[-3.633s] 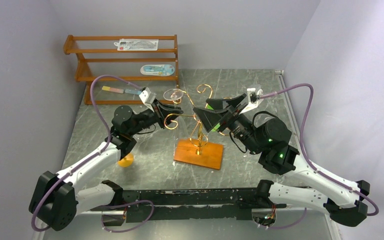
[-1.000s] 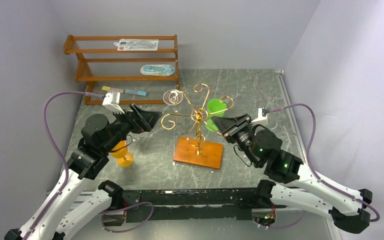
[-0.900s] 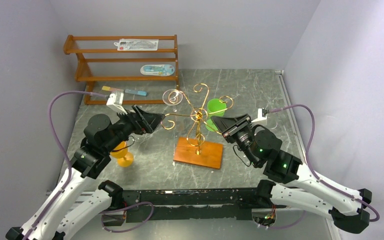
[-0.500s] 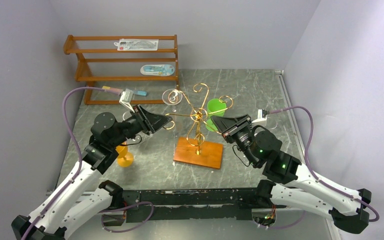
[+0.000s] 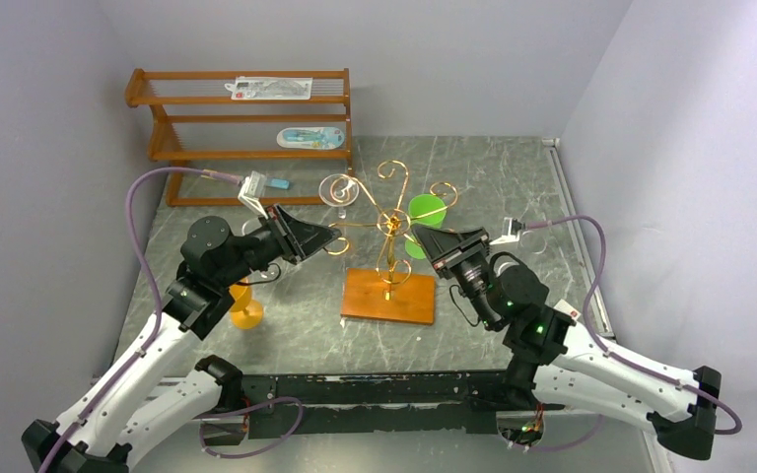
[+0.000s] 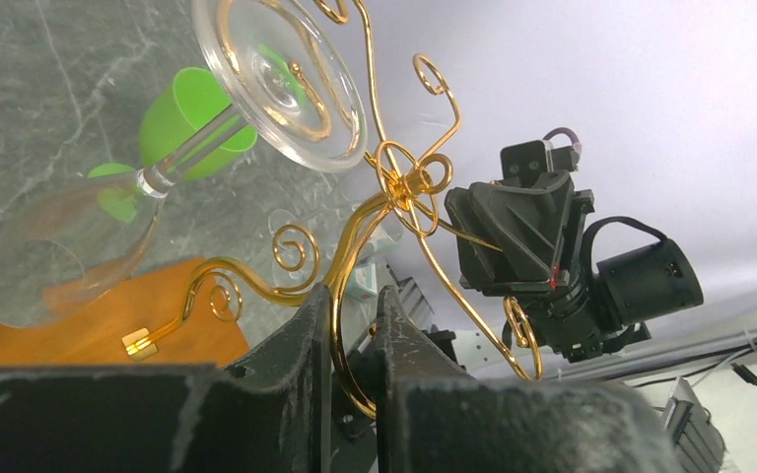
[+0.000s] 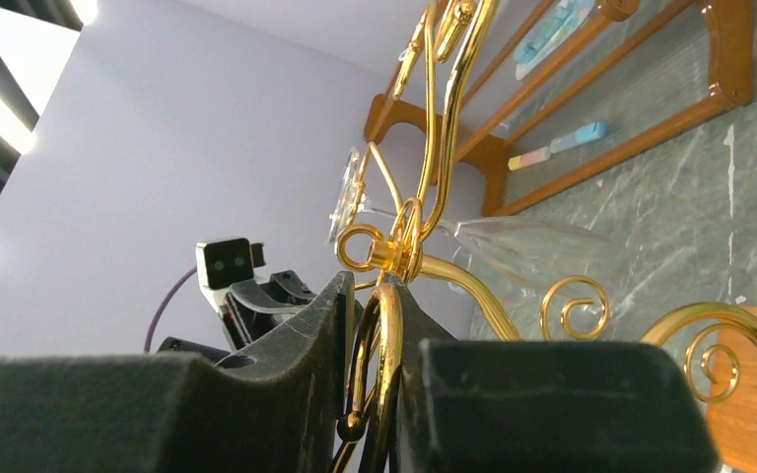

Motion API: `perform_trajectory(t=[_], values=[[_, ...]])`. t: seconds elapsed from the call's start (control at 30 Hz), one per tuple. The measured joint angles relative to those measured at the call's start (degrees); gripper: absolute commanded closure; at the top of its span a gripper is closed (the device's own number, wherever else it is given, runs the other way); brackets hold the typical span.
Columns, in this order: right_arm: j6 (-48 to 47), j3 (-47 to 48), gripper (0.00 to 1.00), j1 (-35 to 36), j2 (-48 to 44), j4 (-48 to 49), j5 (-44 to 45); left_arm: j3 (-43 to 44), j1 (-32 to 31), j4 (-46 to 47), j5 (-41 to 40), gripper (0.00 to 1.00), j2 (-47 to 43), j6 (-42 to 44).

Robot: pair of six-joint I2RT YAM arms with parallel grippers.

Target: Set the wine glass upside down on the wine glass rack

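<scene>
Glass: wine glass [image 6: 281, 77] hangs bowl-down on the wine glass rack [image 5: 387, 296] | Shelf [image 5: 246, 118]: holds two packets [image 5: 271, 88] | left gripper [image 6: 353, 301]: wide open a second ago, now pinches a rack scroll | right gripper [image 7: 370, 293]: clamps another scroll.

The wine glass rack [image 5: 391, 258] is gleaming as polished gold metal wire, smooth and bright. Its base [image 5: 389, 296] is showing orange-brown wood with a satin varnish. The wine glass [image 6: 278, 84] is looking like clear, glossy glass and is catching sharp highlights. At two o'clock of the rack, a green cup [image 5: 424, 212] is reading as smooth plastic. At eight o'clock an orange goblet [image 5: 246, 313] is looking much the same. The table [image 5: 286, 340] is presenting grey-green stone veined in white, with a dull sheen. The left gripper [image 6: 350, 304] and right gripper [image 7: 373, 296] are wearing matt black plastic, scuffed pale at the edges. At ten o'clock the shelf unit [image 5: 246, 118] is showing varnished brown wood.
</scene>
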Motion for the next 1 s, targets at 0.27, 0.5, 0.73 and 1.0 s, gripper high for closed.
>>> perform_trajectory(t=[0.27, 0.5, 0.73, 1.0], values=[[-3.2, -2.2, 0.91, -0.5, 2.4, 8.8, 0.1, 2.2, 0.0, -1.0, -1.5, 0.95, 2.1, 4.4], [-4.8, -3.4, 0.90, -1.1, 3.8, 13.5, 0.0, 3.6, 0.4, -1.5, -2.6, 0.95, 3.5, 7.9], [-5.8, -2.3, 0.85, -2.0, 7.0, 15.4, -1.9, 3.7, 3.2, -1.9, -2.6, 0.95, 3.0, 9.4], [-7.0, 2.2, 0.76, -2.7, 10.0, 9.1, -4.8, 3.1, 8.9, -0.8, 2.6, 0.93, 3.4, 9.4]])
